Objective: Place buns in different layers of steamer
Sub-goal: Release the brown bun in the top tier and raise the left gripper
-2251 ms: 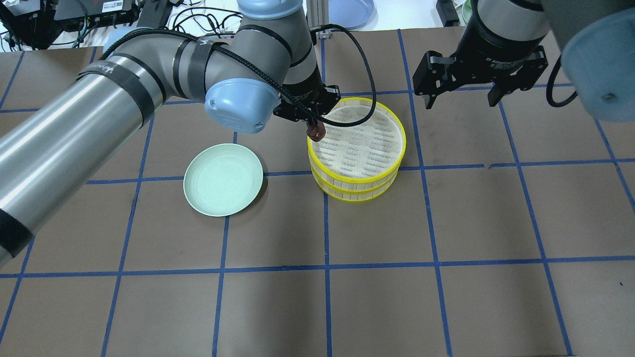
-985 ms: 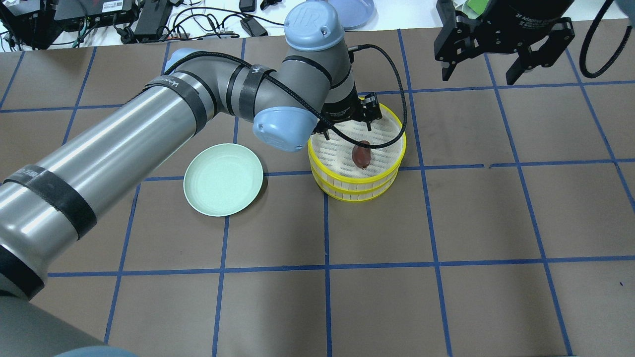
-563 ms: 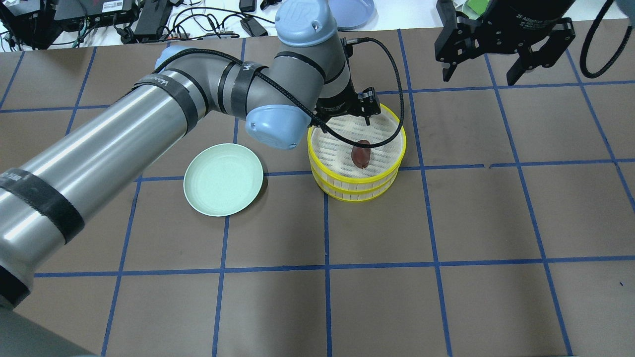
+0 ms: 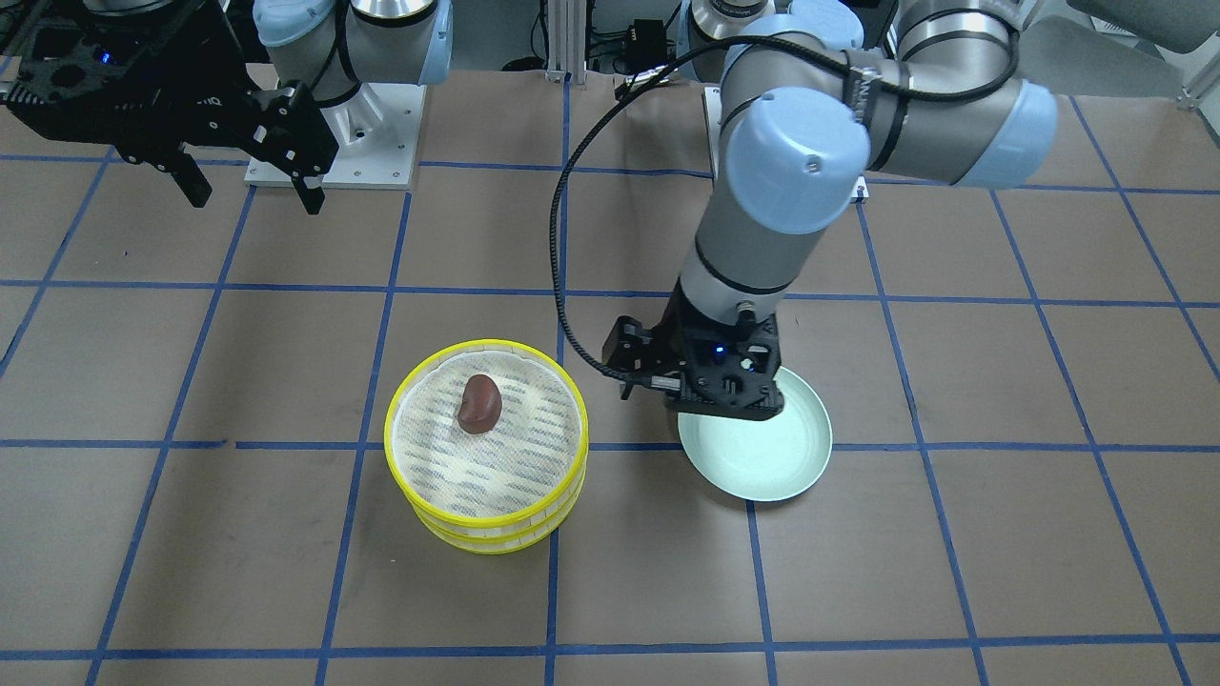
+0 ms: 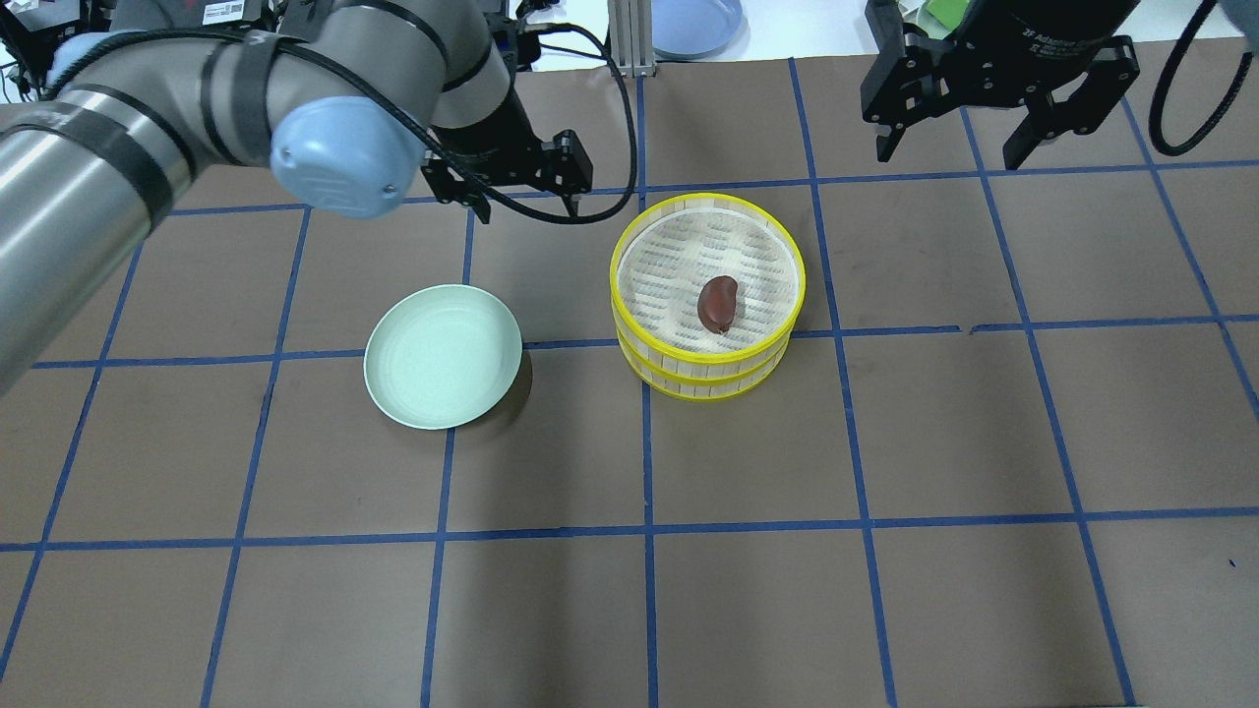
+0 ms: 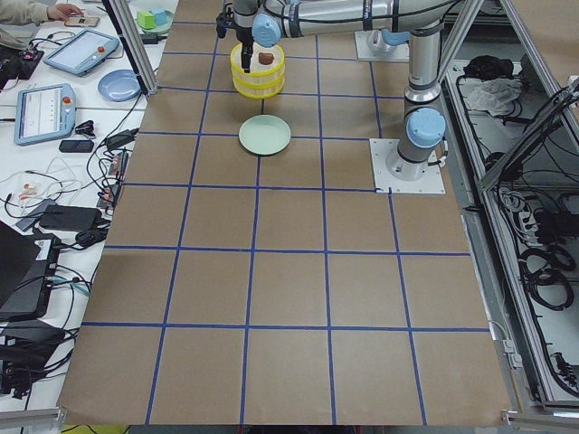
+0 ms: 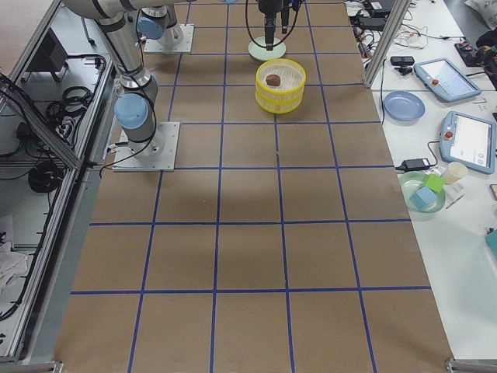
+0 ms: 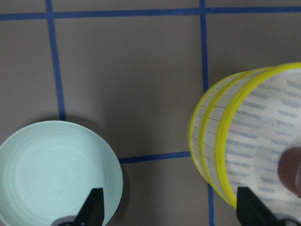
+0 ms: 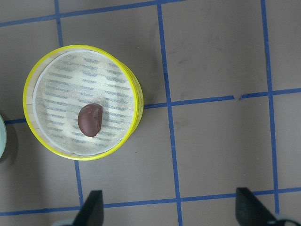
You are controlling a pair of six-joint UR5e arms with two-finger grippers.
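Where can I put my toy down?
Bare table runs wide beyond the steamer, away from the green plate, and beyond the plate the other way. The plate is bare too. Tight: the plate-steamer gap, where the left tool hangs.

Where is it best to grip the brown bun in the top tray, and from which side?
Grip the brown bun across its narrow middle, coming straight down from above. It lies flat and elongated on the mesh of the top tray, whose raised yellow rim would likely block a sideways approach.
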